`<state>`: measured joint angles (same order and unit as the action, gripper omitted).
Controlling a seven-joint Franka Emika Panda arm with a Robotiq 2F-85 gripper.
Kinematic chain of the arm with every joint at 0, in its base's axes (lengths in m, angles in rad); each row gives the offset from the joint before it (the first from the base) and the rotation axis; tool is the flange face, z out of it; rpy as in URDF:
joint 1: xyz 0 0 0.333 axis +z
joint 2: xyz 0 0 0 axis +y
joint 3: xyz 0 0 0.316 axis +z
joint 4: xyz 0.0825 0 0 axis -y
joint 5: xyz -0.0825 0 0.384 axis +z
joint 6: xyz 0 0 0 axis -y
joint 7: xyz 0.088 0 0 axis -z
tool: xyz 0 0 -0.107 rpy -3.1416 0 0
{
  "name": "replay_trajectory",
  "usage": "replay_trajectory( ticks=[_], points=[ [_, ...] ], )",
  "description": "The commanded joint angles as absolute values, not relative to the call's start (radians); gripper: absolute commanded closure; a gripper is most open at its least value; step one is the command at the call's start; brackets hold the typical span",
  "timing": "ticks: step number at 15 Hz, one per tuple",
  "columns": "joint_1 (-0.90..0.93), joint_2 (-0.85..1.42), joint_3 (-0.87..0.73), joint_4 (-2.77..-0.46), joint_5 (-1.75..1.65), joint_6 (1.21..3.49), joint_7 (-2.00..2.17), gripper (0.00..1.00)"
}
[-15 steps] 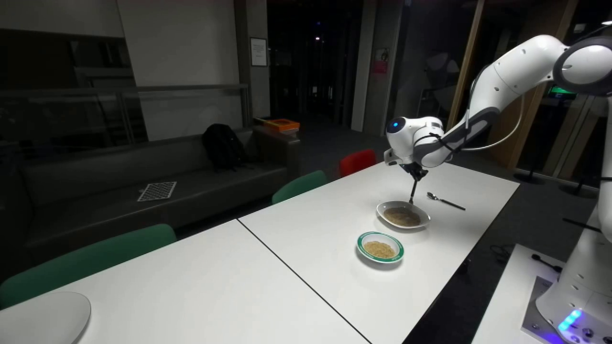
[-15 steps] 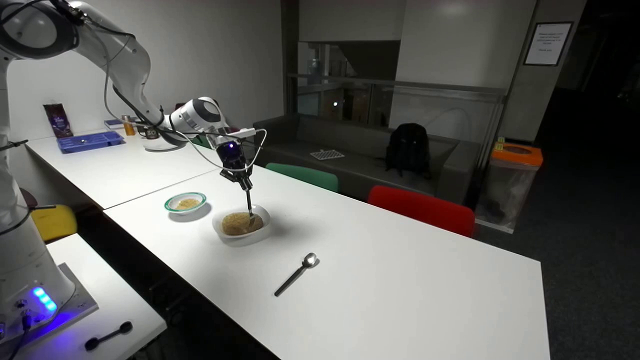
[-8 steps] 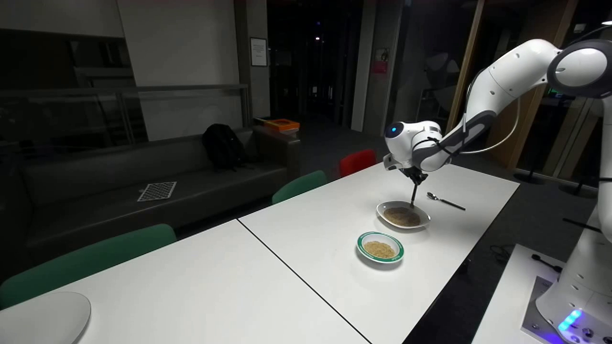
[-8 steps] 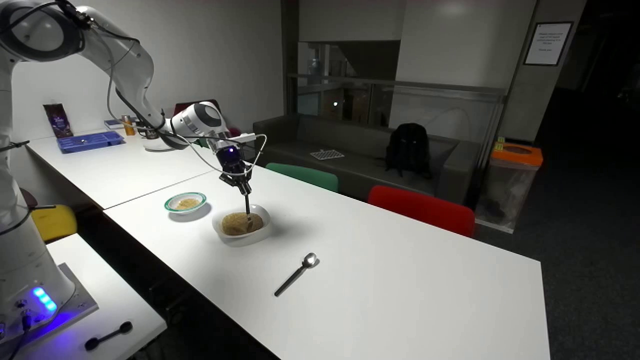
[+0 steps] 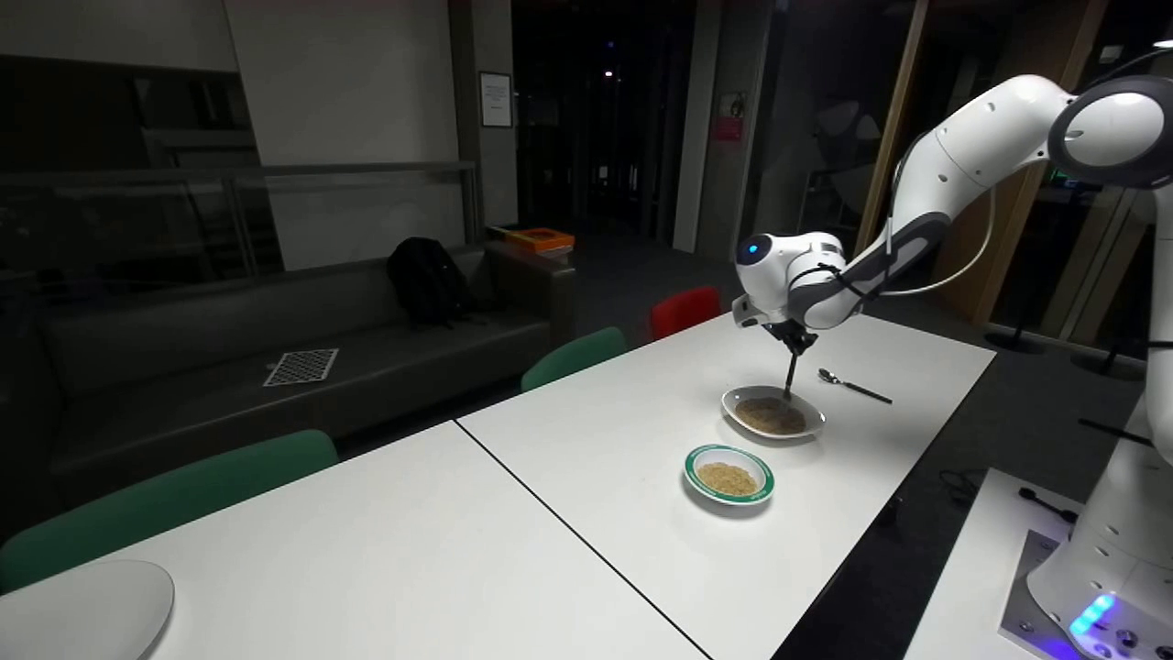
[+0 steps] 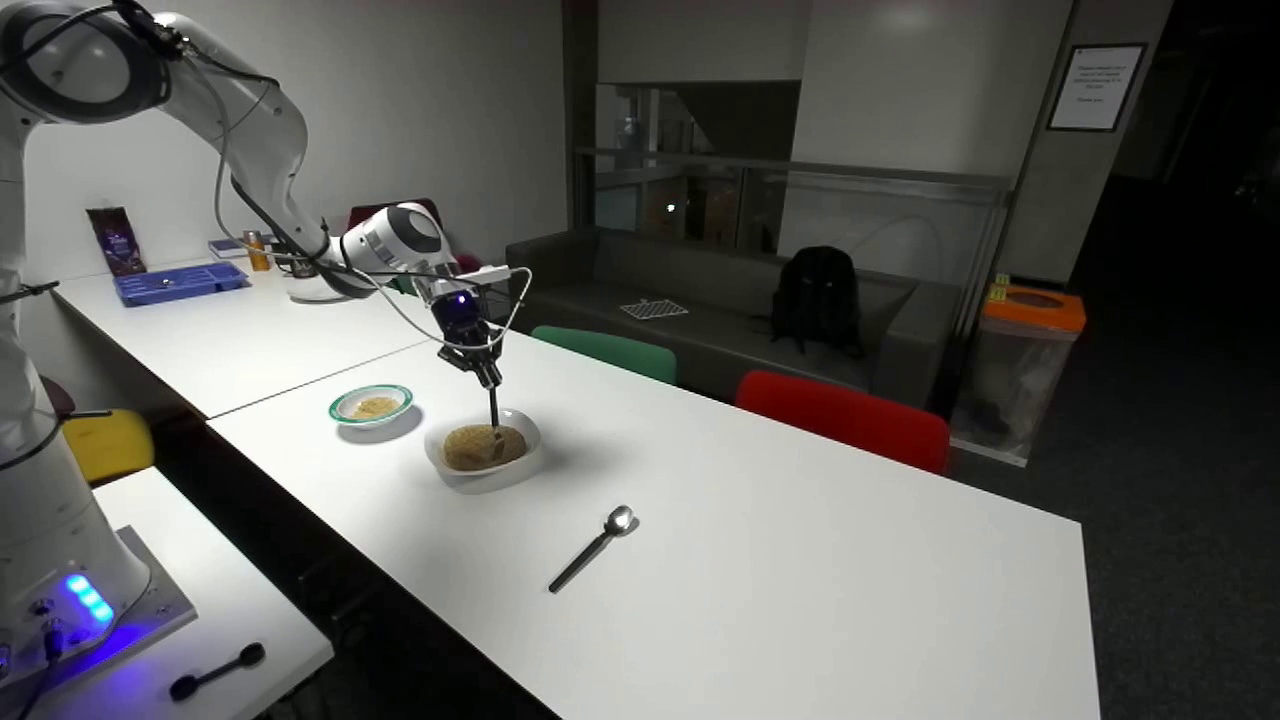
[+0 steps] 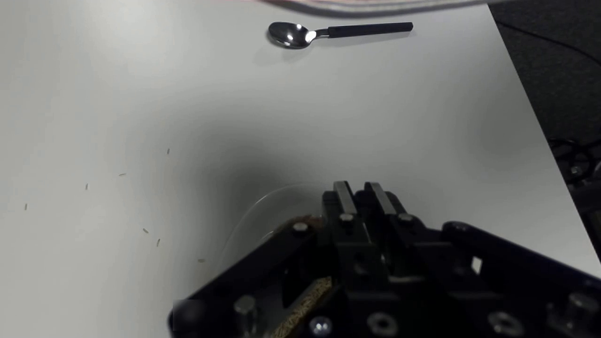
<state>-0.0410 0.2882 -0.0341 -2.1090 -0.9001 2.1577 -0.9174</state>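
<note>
Jaws now lower, gripped utensil (image 6: pixel 493 408) in bowl (image 6: pixel 532 438)

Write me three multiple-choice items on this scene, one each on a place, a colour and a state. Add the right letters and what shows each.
1. Where is the loose metal spoon?
A) in a bowl
B) on the couch
C) on the table

2. What colour is the rim of the smaller bowl?
A) green
B) red
C) black

3. How does the pincer stand?
A) open and empty
B) shut on a utensil
C) shut on a bowl

1 C: all three views show it lying there, apart from both bowls.
2 A: a green band rings it in both exterior views.
3 B: in both exterior views the utensil hangs from it, down into the white bowl.
</note>
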Motion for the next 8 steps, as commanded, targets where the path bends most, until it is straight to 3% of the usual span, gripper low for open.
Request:
replay_trajectory(
  ticks=[1,8],
  points=[
    [-0.045,0.300,-0.021,-2.088,-0.910,2.150,-0.933,0.97],
    [-0.043,0.314,-0.008,-2.062,-0.902,2.152,-0.936,0.97]
  ],
)
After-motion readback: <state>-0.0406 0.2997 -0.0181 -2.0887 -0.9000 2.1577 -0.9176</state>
